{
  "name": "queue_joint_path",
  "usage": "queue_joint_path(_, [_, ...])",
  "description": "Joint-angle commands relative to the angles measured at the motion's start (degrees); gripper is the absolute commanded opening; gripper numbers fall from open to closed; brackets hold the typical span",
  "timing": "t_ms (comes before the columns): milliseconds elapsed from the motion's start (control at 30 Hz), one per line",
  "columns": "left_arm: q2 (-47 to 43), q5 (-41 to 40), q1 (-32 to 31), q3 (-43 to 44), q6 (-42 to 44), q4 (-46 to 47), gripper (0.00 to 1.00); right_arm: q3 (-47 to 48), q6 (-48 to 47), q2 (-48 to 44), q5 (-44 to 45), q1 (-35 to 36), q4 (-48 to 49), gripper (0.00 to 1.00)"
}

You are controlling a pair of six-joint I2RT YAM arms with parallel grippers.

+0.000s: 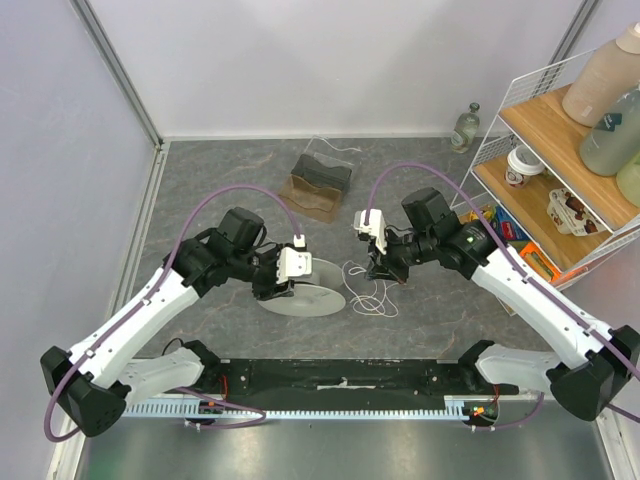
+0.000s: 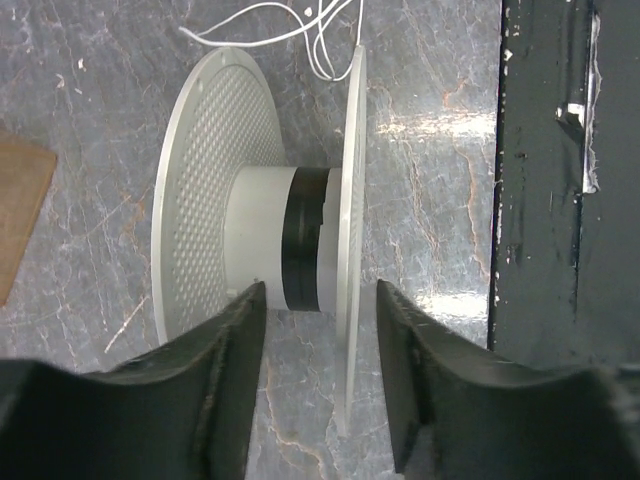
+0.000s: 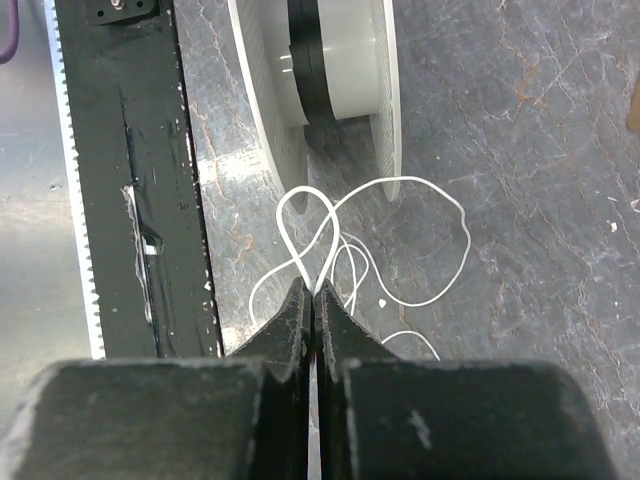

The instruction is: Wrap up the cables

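A white spool [image 1: 312, 292] with two round flanges and a black band on its hub [image 2: 300, 240] lies on the grey table. My left gripper [image 1: 283, 280] is open at the spool. Its jaws [image 2: 320, 300] straddle the thin flange [image 2: 350, 200] without touching it. The cables [image 1: 372, 297] are thin white wire lying in loose loops just right of the spool. My right gripper [image 1: 385, 270] is shut on a loop of that wire, which comes out of the pinched tips [image 3: 315, 292]. More curls [image 3: 296, 258] spread over the table towards the spool [image 3: 345, 60], and some show beyond the flanges [image 2: 270, 30].
A brown tray with a dark bundle [image 1: 320, 180] sits behind the spool, and its corner [image 2: 20, 200] shows in the left wrist view. A glass bottle [image 1: 465, 128] stands at the back. A wire shelf [image 1: 545, 150] with bottles and jars is at the right. A black rail [image 1: 350, 375] runs along the near edge.
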Motion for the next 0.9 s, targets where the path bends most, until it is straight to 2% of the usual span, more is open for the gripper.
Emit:
queue_joint_path(0, [-1.28,-1.69,-0.34,1.11,0.42,0.95,0.58,1.54,2.31,0.62,-3.19,0.34,3.56,0.00])
queue_joint_path(333, [-5.67,-1.16,-0.34,2.25,-0.63,-0.63,0.62,1.81,5.22,1.59,-3.72,1.13,6.38,0.00])
queue_joint_path(467, [-7.95,-4.49,0.18,5.32,-3.70,0.77,0.66,1.90,5.40,2.03,-3.45,1.48,6.73,0.00])
queue_joint_path(567, [-8.48,-4.51,3.60,6.82,-5.29,2.88,0.68,1.81,5.40,2.64,-3.45,1.74,6.99,0.00])
queue_joint_path(667, [-7.87,-2.14,8.52,4.11,-3.89,7.08,0.68,1.98,5.57,3.61,-4.24,2.09,6.99,0.00])
queue_joint_path(800, [-4.72,9.36,18.54,1.20,-0.73,10.97,0.63,2.86,6.80,5.54,-4.16,2.53,7.87,0.00])
queue_joint_path(867, [-1.82,10.61,19.34,1.98,0.85,10.54,0.61,3.21,8.29,6.16,-3.72,2.80,9.36,0.00])
